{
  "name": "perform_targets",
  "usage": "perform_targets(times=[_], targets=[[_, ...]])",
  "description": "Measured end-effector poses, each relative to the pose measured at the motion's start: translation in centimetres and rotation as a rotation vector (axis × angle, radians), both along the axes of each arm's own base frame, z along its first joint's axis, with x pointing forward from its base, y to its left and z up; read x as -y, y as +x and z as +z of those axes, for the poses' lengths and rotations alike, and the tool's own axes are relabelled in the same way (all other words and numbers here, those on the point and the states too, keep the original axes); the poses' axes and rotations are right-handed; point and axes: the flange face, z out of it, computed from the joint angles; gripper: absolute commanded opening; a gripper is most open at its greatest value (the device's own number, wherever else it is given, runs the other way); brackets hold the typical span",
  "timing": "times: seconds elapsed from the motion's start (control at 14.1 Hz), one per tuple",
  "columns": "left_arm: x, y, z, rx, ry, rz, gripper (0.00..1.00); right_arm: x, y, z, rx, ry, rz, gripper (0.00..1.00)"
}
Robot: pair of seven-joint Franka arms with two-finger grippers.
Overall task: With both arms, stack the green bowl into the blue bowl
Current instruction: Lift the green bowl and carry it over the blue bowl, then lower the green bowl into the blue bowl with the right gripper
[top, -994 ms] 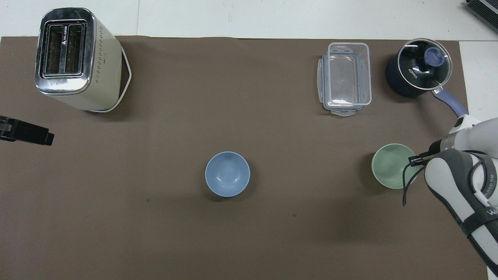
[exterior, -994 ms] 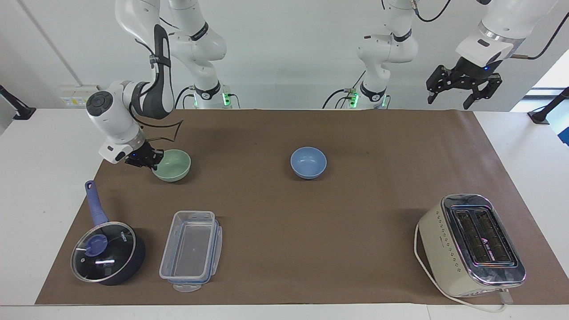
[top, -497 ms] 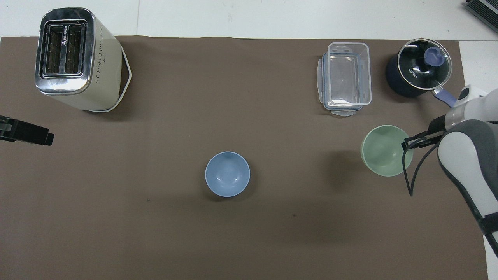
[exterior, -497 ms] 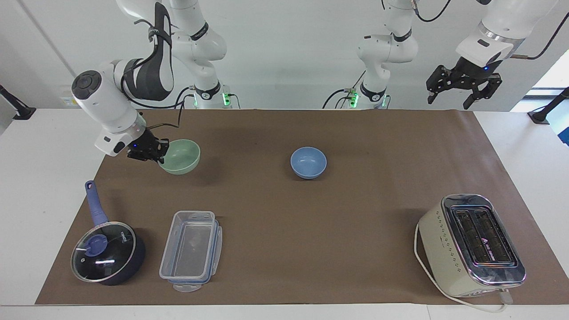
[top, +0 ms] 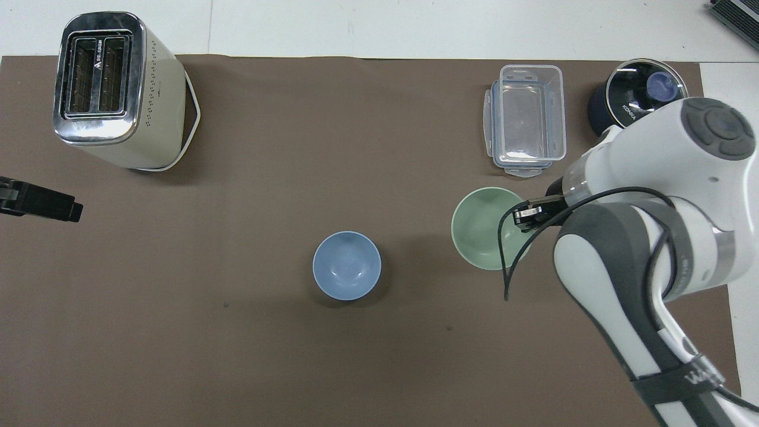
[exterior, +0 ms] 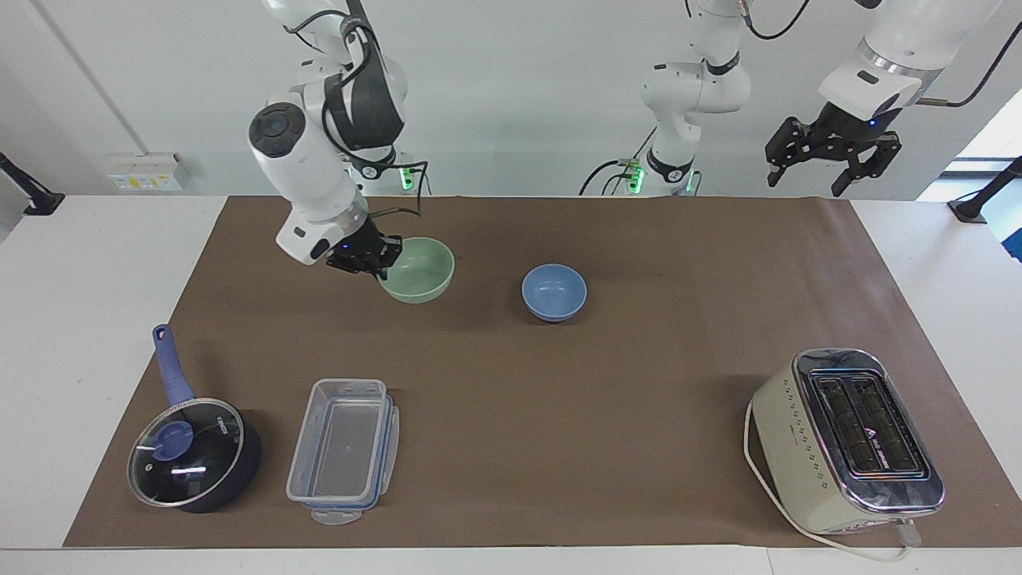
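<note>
**Green bowl in the air, blue bowl waiting**

The right gripper (exterior: 375, 259) is pinched shut on the rim of the green bowl (exterior: 417, 271) and holds it up off the brown mat (exterior: 559, 383). The bowl sits level, open side up. The blue bowl (exterior: 554, 292) rests on the mat, off to the side of the held bowl, toward the left arm's end of the table. The right arm is the nearer one. The left gripper (exterior: 830, 156) waits high up over the table's corner, its fingers spread wide and holding nothing.

high facing camera, steep overhead camera, shared table (exterior: 511, 415)
</note>
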Motion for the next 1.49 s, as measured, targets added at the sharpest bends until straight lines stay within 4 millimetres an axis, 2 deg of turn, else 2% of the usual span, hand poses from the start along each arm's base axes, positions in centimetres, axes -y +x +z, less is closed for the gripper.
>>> perform_targets(times=[0.14,0.35,0.57,0.71,0.92,1.06,1.49], targets=[[0.0,0.0,0.0,0.000,0.000,0.000,1.00,-4.4,-0.6,-0.5,0.013,-0.003,-0.040,0.00],[0.0,0.0,0.0,0.000,0.000,0.000,1.00,-11.6,-1.7,-2.3,0.037,0.006,-0.106,0.00],[0.0,0.0,0.0,0.000,0.000,0.000,1.00,-17.1,-3.2,-4.1,0.047,0.018,-0.163,0.00],[0.0,0.0,0.0,0.000,0.000,0.000,1.00,-20.0,-4.3,-5.2,0.045,0.024,-0.185,0.00],[0.0,0.0,0.0,0.000,0.000,0.000,1.00,-22.4,-5.3,-7.0,0.033,0.023,-0.190,0.00],[0.0,0.0,0.0,0.000,0.000,0.000,1.00,-23.2,-5.5,-8.5,0.024,0.020,-0.189,0.00],[0.0,0.0,0.0,0.000,0.000,0.000,1.00,-22.8,-5.3,-10.2,0.004,0.004,-0.196,0.00]])
